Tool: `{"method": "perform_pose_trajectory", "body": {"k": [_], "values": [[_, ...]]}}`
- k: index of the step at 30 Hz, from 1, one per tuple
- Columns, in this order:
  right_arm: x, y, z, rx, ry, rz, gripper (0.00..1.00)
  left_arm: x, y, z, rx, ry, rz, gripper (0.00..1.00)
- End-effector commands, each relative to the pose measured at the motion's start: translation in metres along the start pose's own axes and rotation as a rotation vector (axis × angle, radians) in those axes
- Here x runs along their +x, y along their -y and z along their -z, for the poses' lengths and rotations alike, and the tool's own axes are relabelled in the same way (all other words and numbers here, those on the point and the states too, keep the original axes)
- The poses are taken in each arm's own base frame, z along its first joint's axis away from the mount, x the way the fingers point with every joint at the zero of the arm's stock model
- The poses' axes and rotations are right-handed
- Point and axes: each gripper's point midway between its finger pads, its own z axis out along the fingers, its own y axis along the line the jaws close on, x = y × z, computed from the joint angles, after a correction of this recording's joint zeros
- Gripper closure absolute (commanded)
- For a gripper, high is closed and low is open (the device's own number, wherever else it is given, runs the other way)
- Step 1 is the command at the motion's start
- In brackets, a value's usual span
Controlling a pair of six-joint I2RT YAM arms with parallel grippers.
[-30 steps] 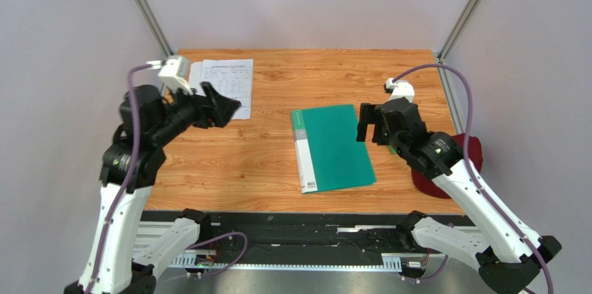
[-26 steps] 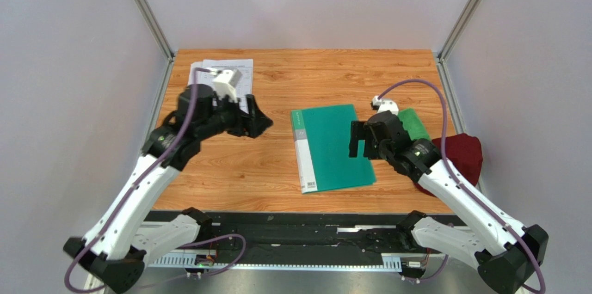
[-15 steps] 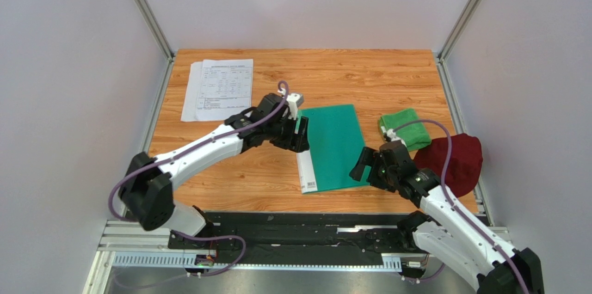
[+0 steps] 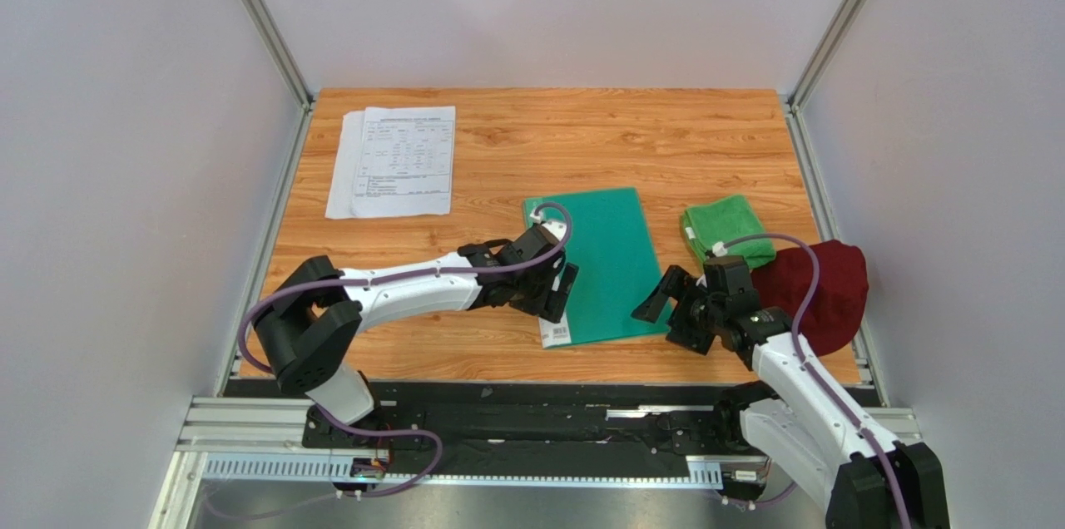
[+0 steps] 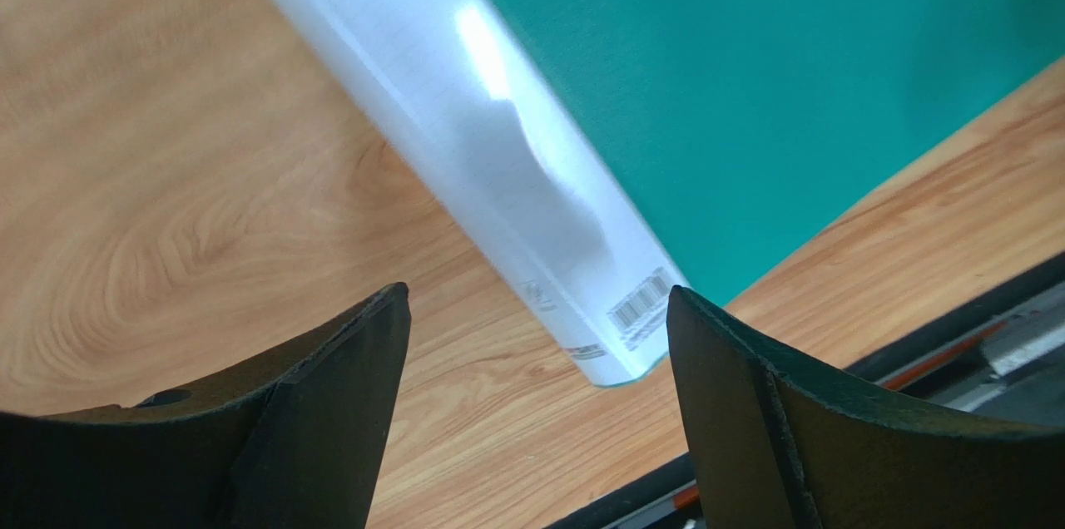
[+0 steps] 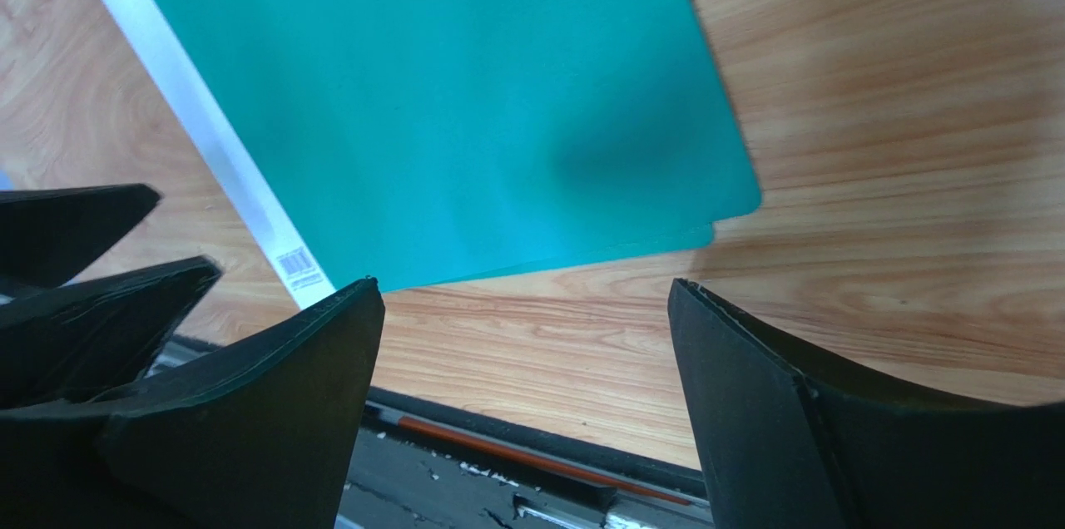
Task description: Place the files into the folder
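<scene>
The teal folder (image 4: pixel 613 257) lies shut and flat at the table's middle, with its white barcode spine strip (image 5: pixel 500 142) on the left. The files (image 4: pixel 394 161), white printed sheets, lie at the far left, away from both arms. My left gripper (image 4: pixel 554 285) hangs low over the spine's near end, open and empty; in the left wrist view (image 5: pixel 538 295) its fingers straddle the strip's barcode corner. My right gripper (image 4: pixel 663 307) is open and empty just off the folder's near right corner (image 6: pixel 738 198); in the right wrist view (image 6: pixel 525 286) bare wood lies between its fingers.
A bright green folded cloth (image 4: pixel 728 230) and a dark red cloth (image 4: pixel 819 290) lie at the right edge, beside the right arm. The black rail (image 4: pixel 563 411) runs along the table's near edge, close behind both grippers.
My left arm has swung from the files at the far left down to the folder's spine. The right gripper has dropped back toward the folder's near right corner. The folder and files have not moved.
</scene>
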Motion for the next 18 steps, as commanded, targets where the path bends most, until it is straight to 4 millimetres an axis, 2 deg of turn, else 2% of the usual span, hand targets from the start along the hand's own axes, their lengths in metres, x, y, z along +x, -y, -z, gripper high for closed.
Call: {"method": "perform_pose_trajectory", "body": {"k": [1, 4, 7, 8, 10, 11, 12, 13, 14, 15, 16, 17, 18], "values": [[0.000, -0.014, -0.005, -0.078, -0.006, -0.013, 0.14, -0.002, 0.005, -0.005, 0.031, 0.032, 0.103, 0.17], [0.005, -0.001, -0.011, -0.025, -0.012, -0.057, 0.20, 0.002, -0.001, -0.005, -0.006, 0.024, 0.154, 0.17], [0.006, -0.001, -0.020, -0.048, -0.016, -0.080, 0.20, 0.003, -0.014, -0.004, -0.030, 0.047, 0.228, 0.15], [0.000, -0.006, -0.022, -0.063, 0.007, -0.072, 0.20, 0.000, -0.015, -0.003, -0.019, 0.061, 0.265, 0.15], [-0.012, -0.008, -0.026, -0.057, 0.043, -0.031, 0.19, 0.007, -0.026, -0.004, -0.004, 0.052, 0.329, 0.15], [-0.018, -0.006, -0.030, -0.026, 0.044, -0.020, 0.19, -0.004, -0.023, 0.004, 0.033, 0.102, 0.368, 0.15], [-0.037, -0.016, -0.029, -0.025, 0.091, 0.003, 0.18, 0.003, -0.030, 0.004, 0.027, 0.106, 0.386, 0.15], [-0.049, -0.021, -0.029, -0.021, 0.111, 0.055, 0.17, 0.000, -0.031, 0.008, 0.036, 0.130, 0.395, 0.14], [-0.052, -0.016, -0.038, 0.023, 0.080, 0.059, 0.16, -0.008, -0.032, 0.018, 0.050, 0.166, 0.397, 0.14], [-0.078, -0.033, -0.035, 0.003, 0.120, 0.072, 0.16, -0.012, -0.039, 0.021, 0.052, 0.176, 0.412, 0.13], [-0.087, -0.036, -0.039, 0.012, 0.119, 0.089, 0.15, -0.017, -0.042, 0.024, 0.065, 0.179, 0.416, 0.12], [-0.091, -0.030, -0.050, 0.048, 0.084, 0.110, 0.15, -0.021, -0.037, 0.027, 0.127, 0.157, 0.423, 0.12], [-0.118, -0.045, -0.049, 0.037, 0.126, 0.133, 0.14, -0.040, -0.048, 0.032, 0.140, 0.185, 0.456, 0.12]]}}
